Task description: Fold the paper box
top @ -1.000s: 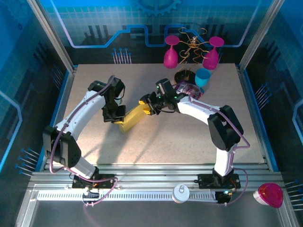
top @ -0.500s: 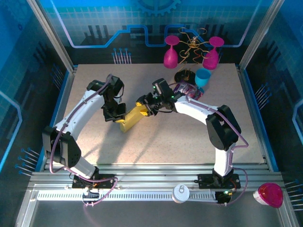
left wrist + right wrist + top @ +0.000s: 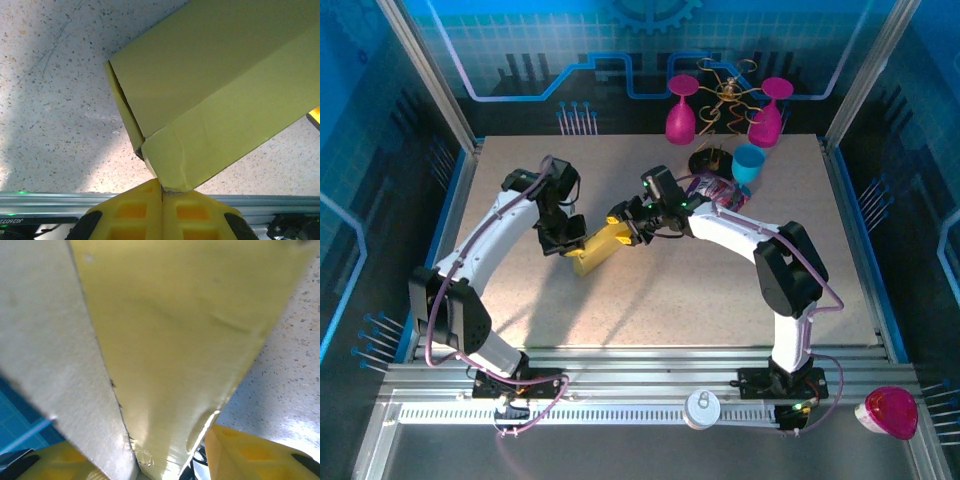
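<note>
The paper box (image 3: 601, 246) is a yellow, partly closed oblong held well above the tabletop, left of the middle. My left gripper (image 3: 567, 241) is shut on its lower-left corner; in the left wrist view the yellow fingertips (image 3: 145, 205) meet on that creased corner of the paper box (image 3: 215, 90), and the left gripper (image 3: 162, 192) shows no gap. My right gripper (image 3: 631, 225) grips the box's upper-right end. In the right wrist view the right gripper (image 3: 150, 460) has the paper box (image 3: 170, 340) wedged between its fingers (image 3: 245, 452), a pale inner flap to the left.
Two magenta goblets (image 3: 681, 110) (image 3: 767, 112) and a gold wire ornament (image 3: 727, 93) stand at the back. A blue cup (image 3: 749, 163), a black dish (image 3: 709, 160) and a purple packet (image 3: 717, 190) sit just behind the right arm. A white disc (image 3: 702, 406) lies on the front rail.
Both grippers and the box have barely moved. Both grips are unchanged.
</note>
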Robot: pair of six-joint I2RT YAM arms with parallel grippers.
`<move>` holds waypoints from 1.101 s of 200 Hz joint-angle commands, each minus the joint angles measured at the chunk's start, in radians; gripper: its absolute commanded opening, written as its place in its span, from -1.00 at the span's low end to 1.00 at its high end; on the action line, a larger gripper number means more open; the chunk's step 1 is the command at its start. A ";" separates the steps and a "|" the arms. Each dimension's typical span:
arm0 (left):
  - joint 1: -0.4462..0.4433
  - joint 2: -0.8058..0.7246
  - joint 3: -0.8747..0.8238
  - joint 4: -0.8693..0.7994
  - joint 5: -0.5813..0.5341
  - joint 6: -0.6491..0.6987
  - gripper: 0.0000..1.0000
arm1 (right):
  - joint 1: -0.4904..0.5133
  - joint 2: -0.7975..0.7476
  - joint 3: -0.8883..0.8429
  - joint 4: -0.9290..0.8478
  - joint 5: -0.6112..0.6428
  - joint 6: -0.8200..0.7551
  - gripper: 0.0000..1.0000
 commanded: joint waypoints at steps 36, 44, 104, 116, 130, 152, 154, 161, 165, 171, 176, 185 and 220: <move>0.035 -0.018 -0.066 0.154 0.084 -0.079 -1.00 | 0.022 0.037 0.029 -0.036 -0.041 -0.003 -0.06; 0.039 -0.019 -0.072 0.163 0.089 -0.084 -1.00 | 0.022 0.036 0.029 -0.033 -0.039 0.000 -0.06; 0.064 -0.014 -0.111 0.205 0.087 -0.075 -1.00 | 0.008 0.060 0.057 -0.031 -0.036 0.010 -0.06; 0.069 -0.017 -0.121 0.224 0.081 -0.073 -1.00 | 0.004 0.065 0.061 -0.027 -0.038 0.013 -0.06; 0.074 -0.016 -0.131 0.245 0.086 -0.075 -1.00 | 0.001 0.073 0.070 -0.026 -0.039 0.013 -0.07; 0.082 -0.018 -0.147 0.275 0.099 -0.089 -1.00 | -0.002 0.079 0.082 -0.031 -0.042 0.013 -0.07; 0.084 -0.018 -0.148 0.279 0.100 -0.091 -1.00 | -0.002 0.079 0.082 -0.031 -0.042 0.013 -0.07; 0.087 -0.020 -0.148 0.284 0.105 -0.097 -1.00 | -0.002 0.079 0.083 -0.033 -0.044 0.013 -0.07; 0.088 -0.021 -0.147 0.286 0.109 -0.099 -1.00 | -0.003 0.079 0.083 -0.032 -0.043 0.013 -0.07; 0.090 -0.020 -0.144 0.287 0.111 -0.103 -1.00 | -0.003 0.080 0.083 -0.035 -0.044 0.011 -0.07; 0.092 -0.019 -0.142 0.285 0.114 -0.102 -1.00 | -0.003 0.080 0.082 -0.037 -0.044 0.011 -0.07; 0.094 -0.016 -0.136 0.282 0.116 -0.102 -1.00 | -0.004 0.079 0.081 -0.036 -0.044 0.013 -0.07; 0.115 -0.017 -0.151 0.294 0.147 -0.104 -1.00 | -0.005 0.082 0.081 -0.035 -0.045 0.014 -0.08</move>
